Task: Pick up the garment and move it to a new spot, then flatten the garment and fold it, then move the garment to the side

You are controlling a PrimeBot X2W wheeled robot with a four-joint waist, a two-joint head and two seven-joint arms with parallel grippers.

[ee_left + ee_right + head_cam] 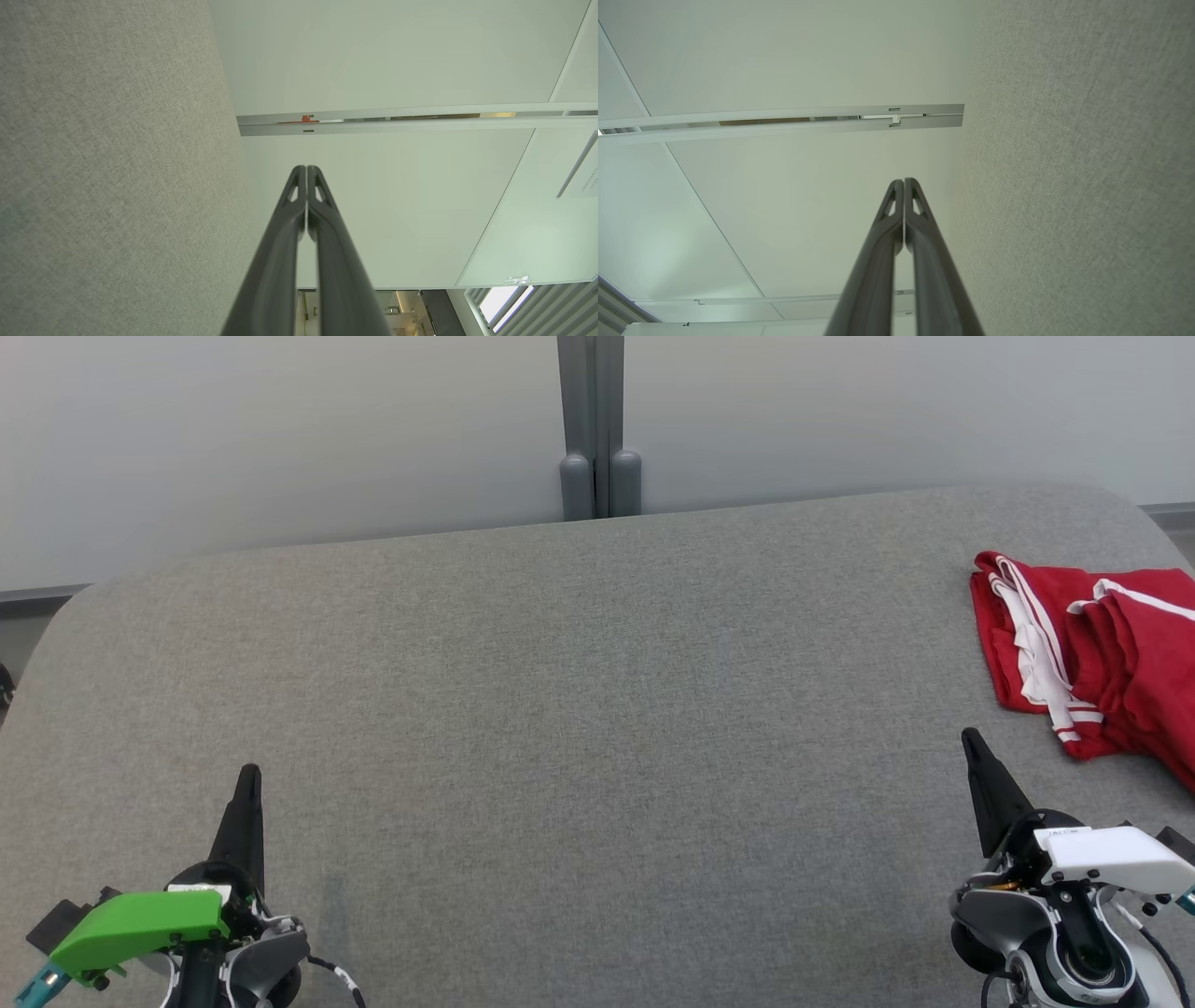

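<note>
From the head view, I see the grey fabric surface (pixel 560 709) spread across most of the frame, with a pale wall (pixel 280 429) behind it and a grey post (pixel 597 429) standing at its far edge. The garment (pixel 1111 653) is red with white stripes. It lies folded in a layered bundle at the far right of the surface, cut off by the frame's right edge. My left pincer (pixel 248 775) sits at the lower left, over bare fabric and well apart from the garment. Its fingers come to a single dark point, clenched on nothing. My right pincer (pixel 971 739) sits at the lower right, its tip near the garment's closest corner but not touching it. It is also clenched and holds nothing.

In the left wrist view, the left pincer (pixel 306 169) rises from the bottom edge with its two fingers pressed together at the tips and nothing between them. The surface (pixel 93 186) runs down the left side, with pale wall panels (pixel 373 56) on the right.

In the right wrist view, the right pincer (pixel 904 181) looks the same, its tips meeting and gripping nothing. Here the surface (pixel 1087 186) takes up the right side, with wall panels (pixel 784 56) on the left.
</note>
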